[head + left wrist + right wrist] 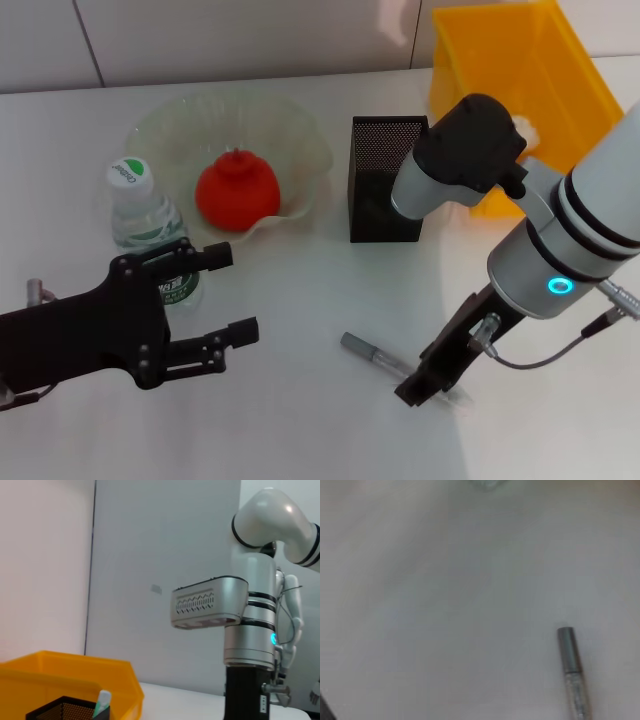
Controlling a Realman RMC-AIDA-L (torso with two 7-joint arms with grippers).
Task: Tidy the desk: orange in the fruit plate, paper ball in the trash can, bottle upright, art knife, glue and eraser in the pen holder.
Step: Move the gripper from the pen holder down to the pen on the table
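Orange (237, 193), red-orange with a small stem nub on top, sits inside the fruit plate (290, 130), whose pale-green rim ripples around it; I count one fruit, one plate. One bottle (150, 230) stands upright just beside the plate, white cap marked green, green label partly behind my left gripper (222, 295), which hangs in front of it with its fingers spread and nothing between them. One black mesh pen holder (387, 180) stands next to the plate, and one yellow trash can (520, 70) sits behind it. A single grey-capped glue stick (372, 352) lies flat on the desk (300, 420). My right gripper (425, 385) is low over the stick's far end; its fingers stand open, though I cannot tell how far.
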